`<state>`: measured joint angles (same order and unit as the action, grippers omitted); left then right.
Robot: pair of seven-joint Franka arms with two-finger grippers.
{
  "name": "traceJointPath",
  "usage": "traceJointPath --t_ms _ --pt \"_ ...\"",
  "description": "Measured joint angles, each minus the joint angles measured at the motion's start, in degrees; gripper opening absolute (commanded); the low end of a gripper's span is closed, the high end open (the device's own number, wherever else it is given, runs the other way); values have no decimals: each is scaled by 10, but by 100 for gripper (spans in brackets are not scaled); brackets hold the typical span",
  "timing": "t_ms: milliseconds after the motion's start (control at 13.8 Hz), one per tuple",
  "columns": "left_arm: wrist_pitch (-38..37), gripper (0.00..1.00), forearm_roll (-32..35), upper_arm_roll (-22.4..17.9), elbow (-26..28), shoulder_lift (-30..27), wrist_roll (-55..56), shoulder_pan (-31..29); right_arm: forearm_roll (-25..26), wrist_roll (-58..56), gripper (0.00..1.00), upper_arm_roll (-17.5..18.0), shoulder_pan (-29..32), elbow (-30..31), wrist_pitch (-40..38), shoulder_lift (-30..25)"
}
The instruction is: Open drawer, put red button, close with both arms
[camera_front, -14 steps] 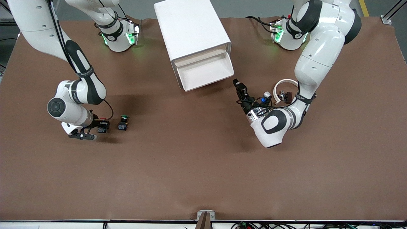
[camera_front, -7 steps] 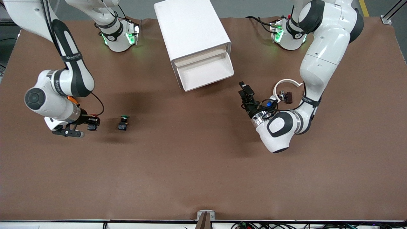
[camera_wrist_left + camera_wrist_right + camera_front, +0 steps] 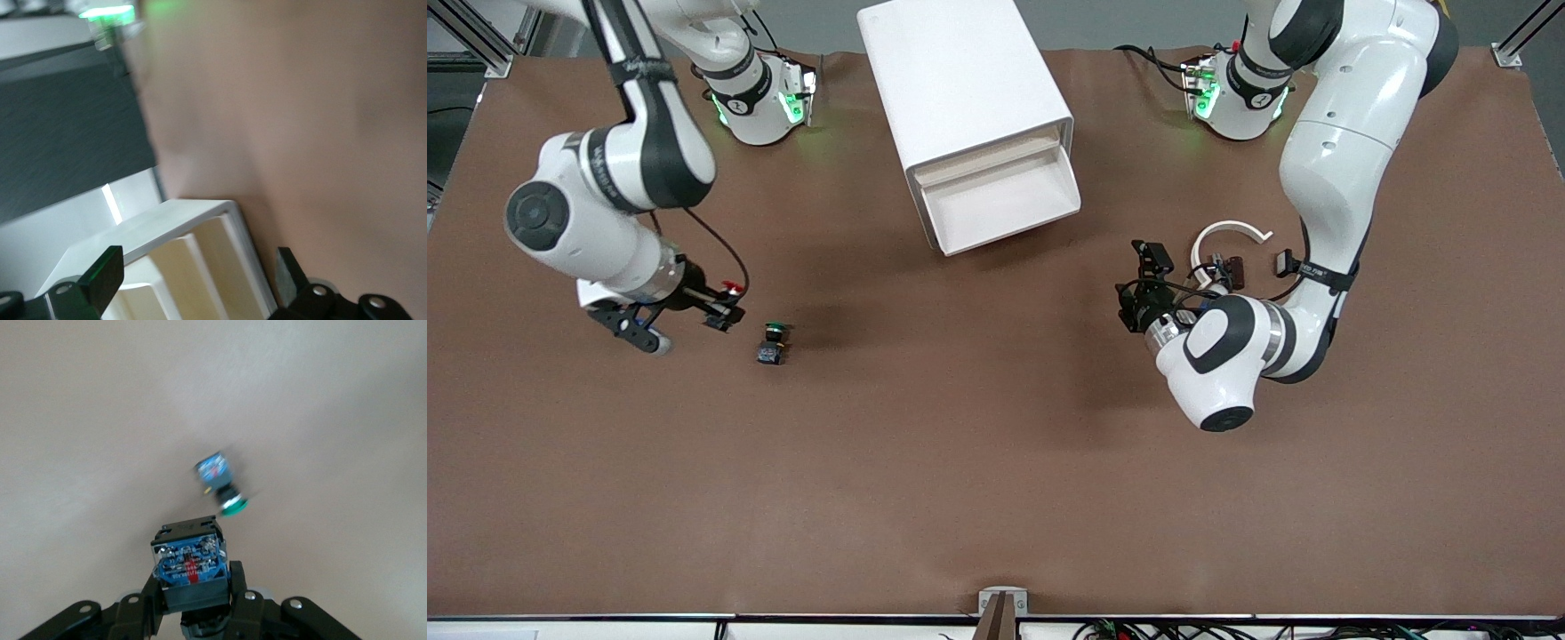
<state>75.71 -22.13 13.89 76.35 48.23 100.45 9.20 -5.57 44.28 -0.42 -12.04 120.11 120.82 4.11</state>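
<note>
The red button [image 3: 727, 302] is clamped between the fingers of the right gripper [image 3: 713, 313], held in the air above the brown table [image 3: 978, 462] toward the right arm's end; the right wrist view shows its black and blue-grey body [image 3: 190, 568] pinched between the two black fingers [image 3: 148, 605], with a red mark on its underside. Below and just beside the held part, the green-capped button [image 3: 772, 341] lies on its side on the table, apart from the gripper. The right arm [image 3: 609, 187] carries grey lettering on a black band, too small to read. The left gripper [image 3: 1149, 283] hangs over the table toward the left arm's end, its fingers [image 3: 100, 277] spread apart and holding nothing, and the left wrist view looks past them at the open drawer [image 3: 200, 267]. That drawer [image 3: 996, 200], the uppermost of the white cabinet [image 3: 960, 80], stands pulled out, and nothing shows on the visible part of its floor. Beside the left arm [image 3: 1334, 169] a white curved ring piece [image 3: 1227, 233] and a small dark part [image 3: 1232, 267] rest on the table. Green lights glow at both arm bases [image 3: 791, 107].
</note>
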Motion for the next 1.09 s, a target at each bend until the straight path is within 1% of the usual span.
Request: traceJointPath --t_ms 145,290,579,724,869,1086 --pt "39 100 17 0 0 -17 -76 -1 0 128 0 1 -60 1 -2 -19" --pt "59 100 25 -3 0 -27 -152 -3 -1 240 0 2 -117 1 -2 -31" --pt "76 100 60 -5 -1 -39 -308 -10 -1 441 0 4 -232 2 3 -38" --pt "82 100 75 -5 -1 -55 -378 -10 -1 527 0 4 -284 4 21 -37" --pt "97 100 99 -4 -1 -73 -446 -10 -1 601 0 4 -325 6 39 -33" --pt "142 100 136 -4 -1 -89 -546 -10 0 699 0 3 -367 -2 76 -22"
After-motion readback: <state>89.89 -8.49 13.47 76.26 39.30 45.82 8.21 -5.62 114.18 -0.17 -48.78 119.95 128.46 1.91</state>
